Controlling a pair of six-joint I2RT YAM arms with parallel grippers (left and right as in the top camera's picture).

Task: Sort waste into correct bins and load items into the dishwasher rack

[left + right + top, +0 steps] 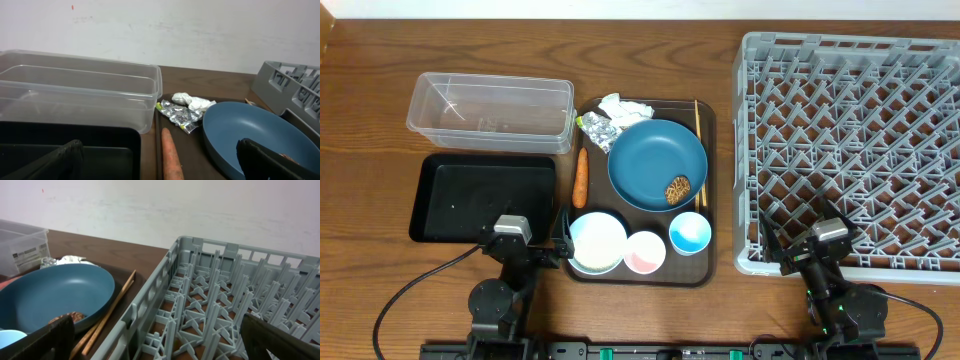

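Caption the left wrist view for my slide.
Left wrist view: clear tub behind the black tray; carrot, foil wrapper and crumpled paper beside the blue plate, rack corner at right.

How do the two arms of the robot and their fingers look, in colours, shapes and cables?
Both the left arm and the right arm are black, with round joints and a small grey block on top. A thin black cable loops beside each arm. The right arm shows tiny green lights. The fingers are dark, blunt wedges.

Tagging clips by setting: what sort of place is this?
Probably a lab mock-up of kitchen clean-up, not a home: large light-grey plastic dishwasher rack and flat brown serving tray on a wooden table, bare white wall.
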